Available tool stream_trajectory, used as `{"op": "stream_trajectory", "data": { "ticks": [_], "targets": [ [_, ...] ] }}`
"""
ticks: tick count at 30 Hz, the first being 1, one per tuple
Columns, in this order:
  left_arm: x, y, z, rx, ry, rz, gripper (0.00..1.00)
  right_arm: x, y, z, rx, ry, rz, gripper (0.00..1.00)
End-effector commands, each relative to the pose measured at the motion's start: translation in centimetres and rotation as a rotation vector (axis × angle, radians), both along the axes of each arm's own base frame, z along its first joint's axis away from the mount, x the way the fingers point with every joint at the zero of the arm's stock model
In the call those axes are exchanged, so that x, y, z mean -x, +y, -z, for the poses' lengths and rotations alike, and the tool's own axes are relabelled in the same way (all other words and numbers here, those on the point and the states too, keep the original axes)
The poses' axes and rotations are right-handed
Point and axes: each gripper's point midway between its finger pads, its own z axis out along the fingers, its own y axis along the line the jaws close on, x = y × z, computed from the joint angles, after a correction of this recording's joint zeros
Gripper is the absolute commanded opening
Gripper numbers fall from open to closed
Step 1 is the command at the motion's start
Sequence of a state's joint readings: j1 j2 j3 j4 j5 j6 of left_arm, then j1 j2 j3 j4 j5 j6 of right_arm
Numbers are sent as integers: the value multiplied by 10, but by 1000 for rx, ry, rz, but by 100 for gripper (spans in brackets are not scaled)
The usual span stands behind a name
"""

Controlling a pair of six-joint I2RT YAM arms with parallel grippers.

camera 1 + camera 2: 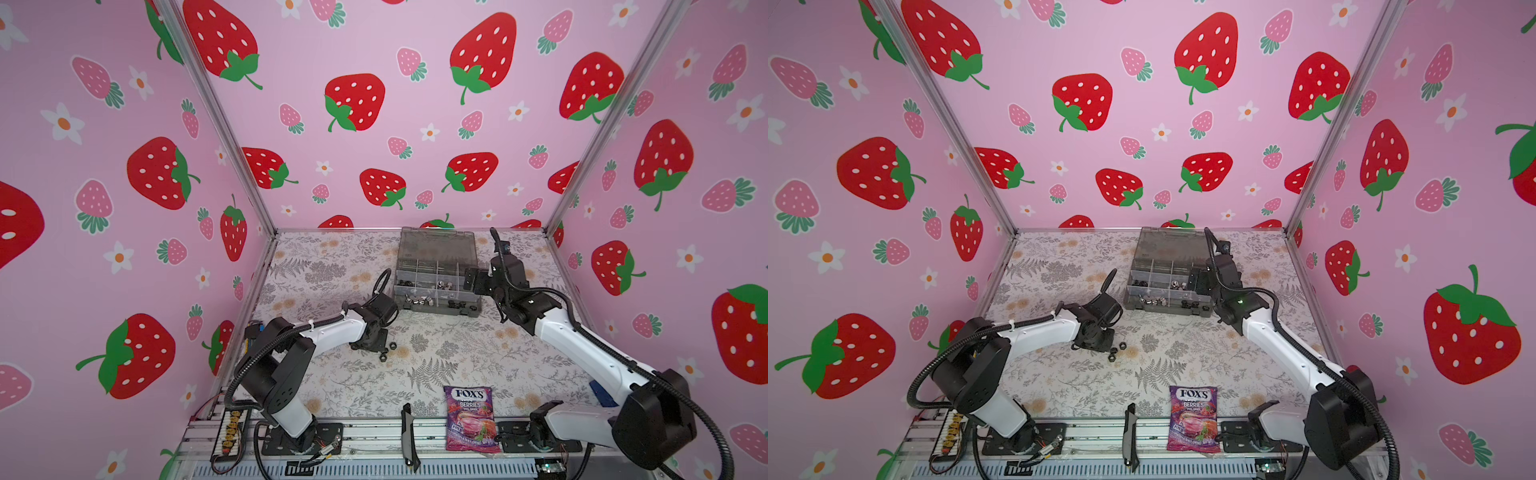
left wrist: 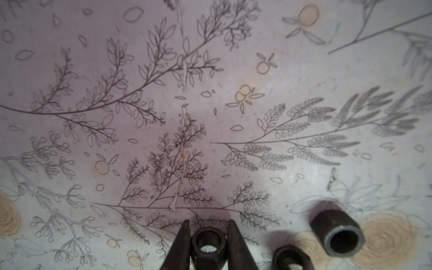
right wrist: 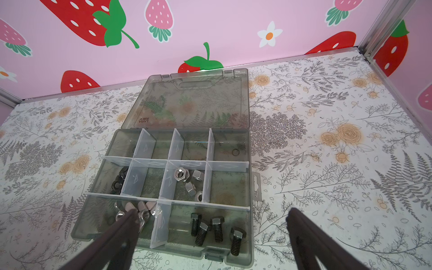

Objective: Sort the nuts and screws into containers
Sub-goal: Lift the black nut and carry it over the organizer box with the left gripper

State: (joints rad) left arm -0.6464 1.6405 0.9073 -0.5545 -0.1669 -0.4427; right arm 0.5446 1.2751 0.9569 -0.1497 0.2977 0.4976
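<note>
Left wrist view tells the step: a black nut [image 2: 207, 243] lies on the table mat [image 2: 233, 70] between the jaws of the left pincer [image 2: 208, 222], which press against its 2 opposite sides. So this looks like the pick-up, with the pinch made and the lift not yet begun. The nut is a stubby hexagon of dull dark steel, thick-walled, with coarse thread showing inside its bore.

Just outside the same pincer lie 3 more loose pieces, among them another dark hex nut [image 2: 292, 258] closest to the jaw, and past it a longer, smooth sleeve nut [image 2: 336, 231] with a worn bluish rim.

Next, I would guess, comes a straight lift and a carry to the organiser box [image 1: 473, 309], which stands well beyond the pincer's tips. Hard, slick metal on such narrow jaws could squirt free if the pinch sits on the corners instead of the flats, so a slow rise seems wise.

Over the box's near edge hangs the right pincer [image 3: 213, 210], jaws spread wide and empty. Beneath it the smoky see-through plastic is split by clear dividers. 4 black bolts [image 3: 216, 228] lie directly below the gap, winged nuts [image 3: 138, 208] under its jaw, silver nuts [image 3: 187, 177] farther ahead, and dark nuts [image 3: 119, 180] in a compartment alongside, probably this nut's home.
</note>
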Motion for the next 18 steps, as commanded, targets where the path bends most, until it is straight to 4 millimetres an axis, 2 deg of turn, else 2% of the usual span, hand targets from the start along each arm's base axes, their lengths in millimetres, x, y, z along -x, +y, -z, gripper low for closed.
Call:
{"op": "stream_trajectory", "data": {
  "ticks": [1, 4, 9, 14, 18],
  "targets": [
    [-2, 4, -16, -13, -37, -9, 16, -1, -2, 4, -19, 3, 17, 100],
    [-16, -4, -35, 16, -91, -9, 15, 1, -3, 5, -27, 1, 20, 100],
    [-51, -32, -73, 94, -197, 15, 14, 3, -3, 7, -34, 4, 22, 100],
    [-92, -73, -106, 205, -285, 40, 14, 7, -11, 8, -41, -9, 54, 100],
    [-122, -107, -123, 283, -331, 66, 14, 11, -17, 8, -40, -19, 69, 100]
  ]
}}
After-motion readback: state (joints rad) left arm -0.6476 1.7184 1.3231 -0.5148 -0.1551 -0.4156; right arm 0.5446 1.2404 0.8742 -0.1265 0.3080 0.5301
